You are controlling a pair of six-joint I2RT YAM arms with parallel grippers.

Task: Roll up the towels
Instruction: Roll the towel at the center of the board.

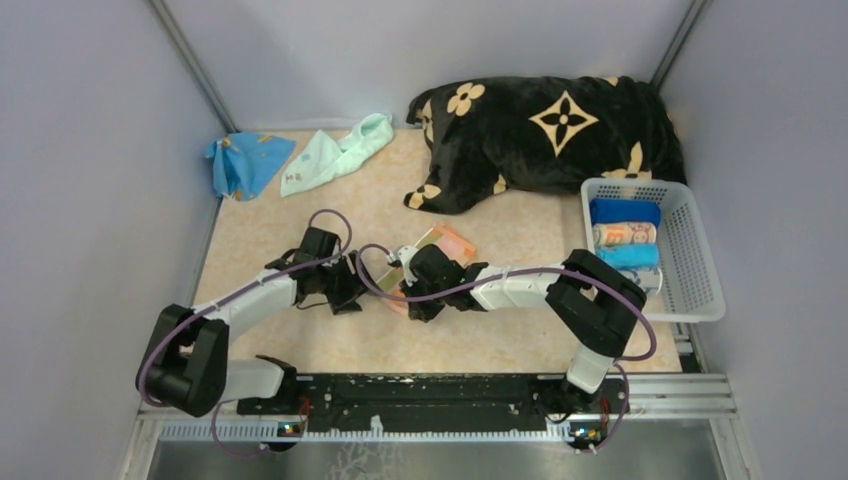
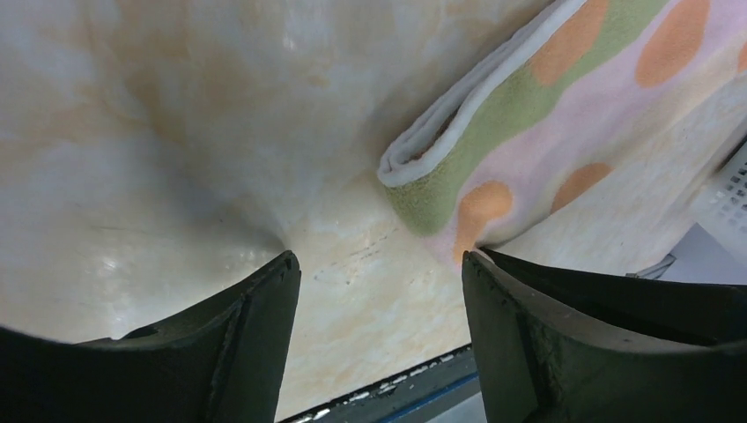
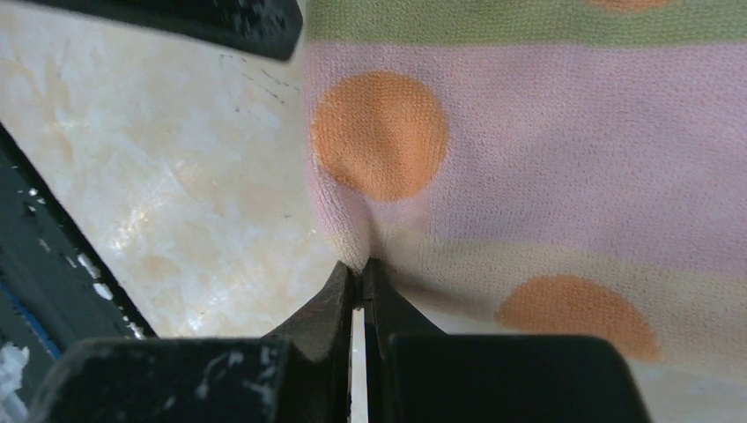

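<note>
left end effector [image 2: 379, 262]: spread wide over bench [image 2: 176, 132], beside dotted towel [image 2: 564, 115] | right end effector [image 3: 361, 271]: clenched on dotted towel edge

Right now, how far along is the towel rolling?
Done: several rolled towels sit in the white basket. In hand: the right gripper is pinched shut on the edge of the dotted towel, which is folded but not yet rolled, with the left gripper open beside it. Left: that towel, plus the blue towel and the mint towel lying crumpled at the far left.
</note>
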